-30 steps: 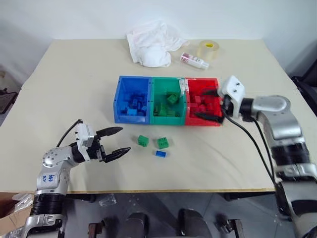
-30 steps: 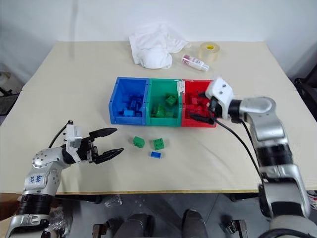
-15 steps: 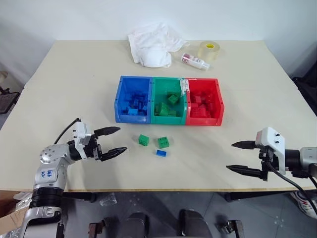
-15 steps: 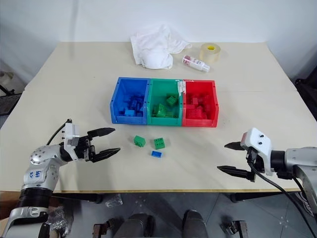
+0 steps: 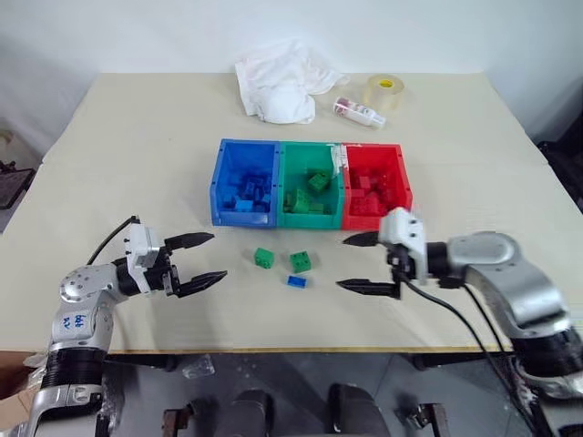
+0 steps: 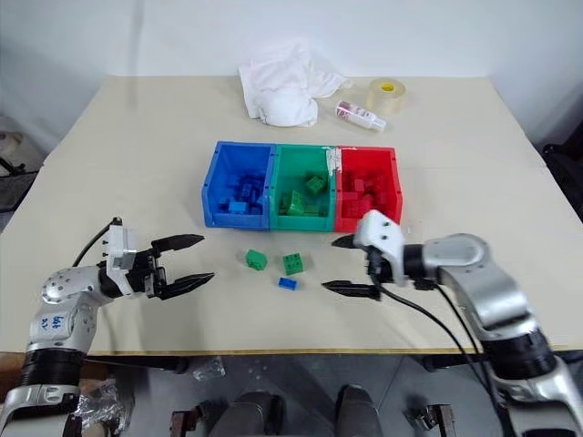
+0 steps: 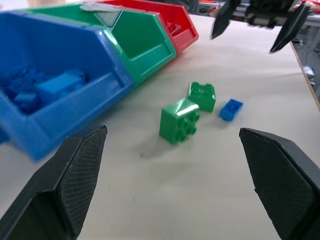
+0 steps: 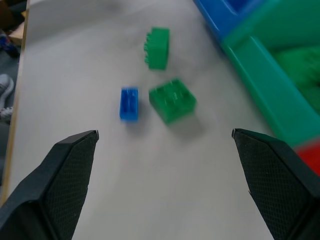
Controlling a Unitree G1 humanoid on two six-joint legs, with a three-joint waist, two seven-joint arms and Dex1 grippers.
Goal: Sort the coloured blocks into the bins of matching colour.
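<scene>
Three joined bins stand mid-table: blue bin, green bin, red bin, each holding bricks of its own colour. In front of them lie two green blocks and a small flat blue block. My right gripper is open, pointing left just to the right of these blocks, with nothing between its fingers. My left gripper is open and empty near the table's front left, pointing right toward the blocks. The right wrist view shows the blue block and both green blocks.
At the table's far side lie a crumpled white cloth, a small bottle and a clear tape roll. The table's front edge runs close below both grippers.
My right gripper left the red bin, swung out to the table's front right, then came left and now sits beside the loose blocks. The left gripper has barely moved.
</scene>
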